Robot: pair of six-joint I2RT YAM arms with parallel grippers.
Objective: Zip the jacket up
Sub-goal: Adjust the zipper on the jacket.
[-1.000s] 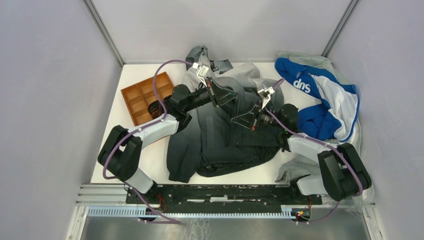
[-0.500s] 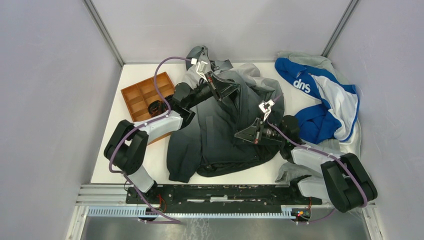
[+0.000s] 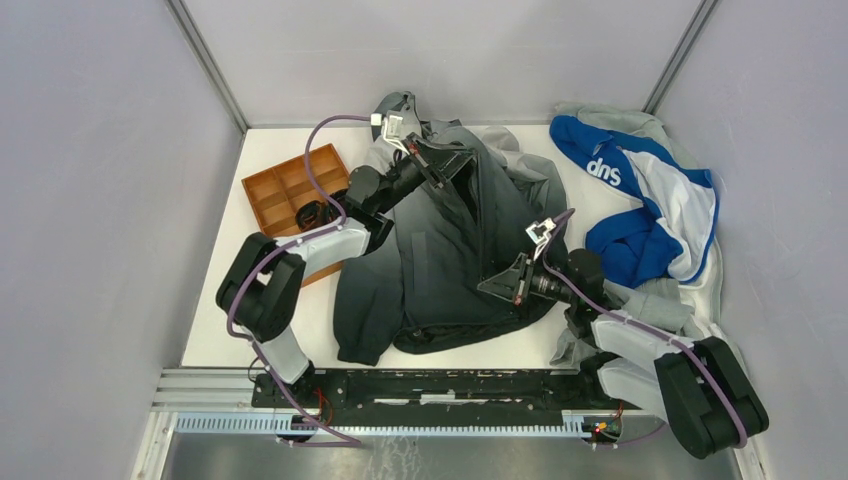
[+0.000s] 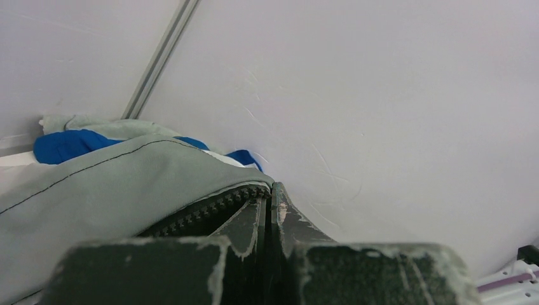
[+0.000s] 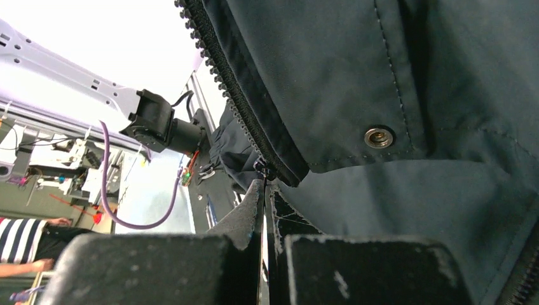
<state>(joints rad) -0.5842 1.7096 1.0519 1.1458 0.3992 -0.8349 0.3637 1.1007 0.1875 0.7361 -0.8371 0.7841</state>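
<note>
Jacket [image 3: 430,270] lies mid-worktop [image 3: 305,322], front unfastened. Left fingers [image 4: 248,222] pinch its collar edge; right fingers [image 5: 245,219] pinch the zipper pull. Zipper [image 5: 221,79] teeth appear unjoined there; zipping judged wholly outstanding.

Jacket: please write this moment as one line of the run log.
left claw: shut on jacket near collar | right claw: shut on zipper pull near hem | zipper: not closed
</note>
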